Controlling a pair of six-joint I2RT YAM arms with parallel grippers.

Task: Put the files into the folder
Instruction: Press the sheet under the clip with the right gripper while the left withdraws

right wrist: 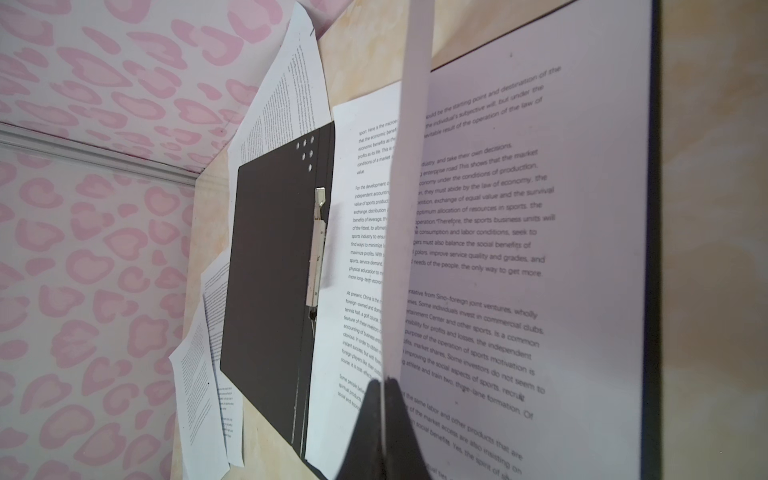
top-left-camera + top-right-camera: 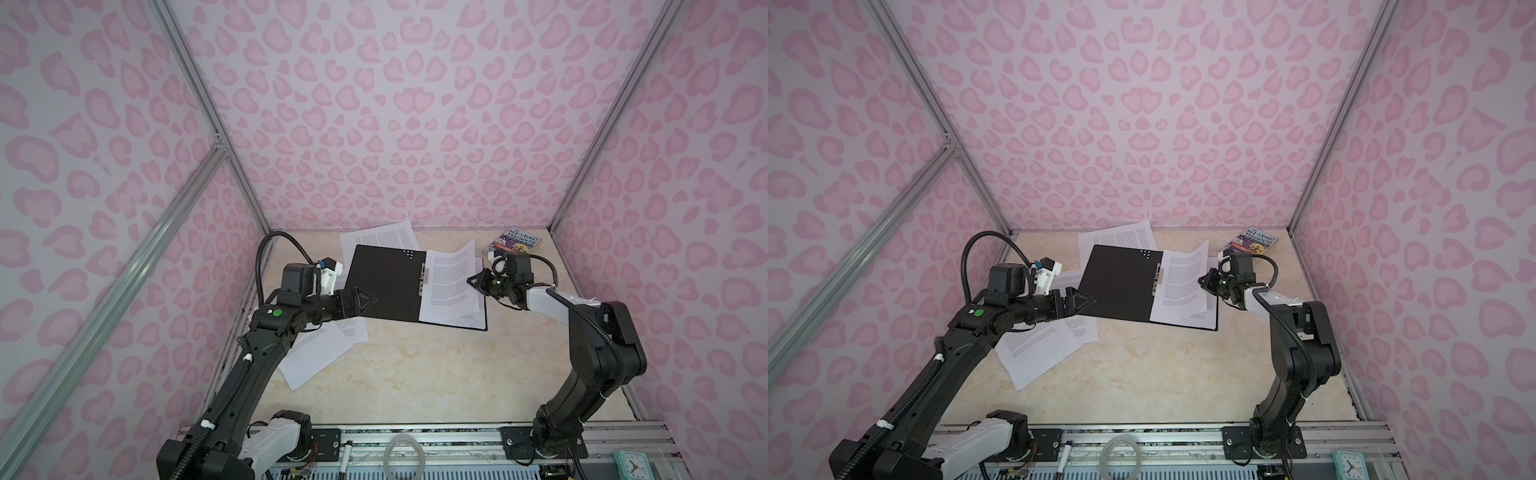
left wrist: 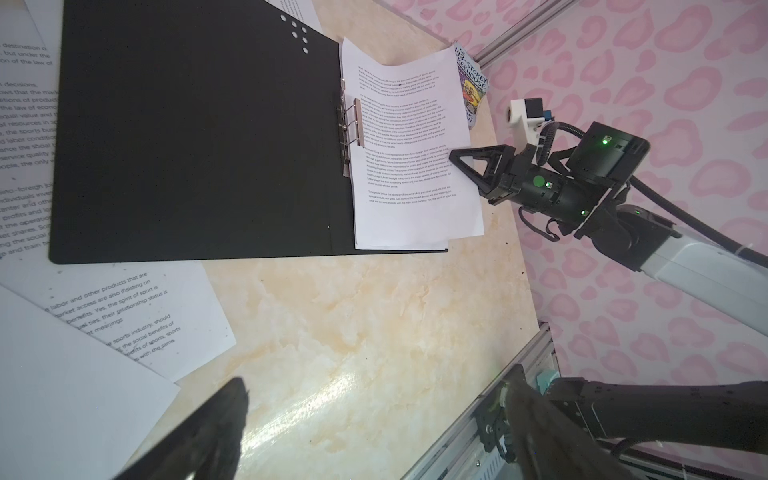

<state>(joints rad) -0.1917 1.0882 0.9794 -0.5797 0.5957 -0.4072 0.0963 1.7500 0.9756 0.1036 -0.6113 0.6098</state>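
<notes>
Black folder (image 2: pixel 386 286), one, book (image 2: pixel 517 243), one, sheets (image 2: pixel 316 353), several

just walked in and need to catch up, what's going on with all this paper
The folder lies open on the table, black inside up. The right claw is shut on the edge of one printed sheet, holding that edge up over the folder's right half, where another sheet already lies. The left claw hangs open by the folder's left edge, holding nothing. More loose sheets lie on the table beside and behind the folder.
</notes>
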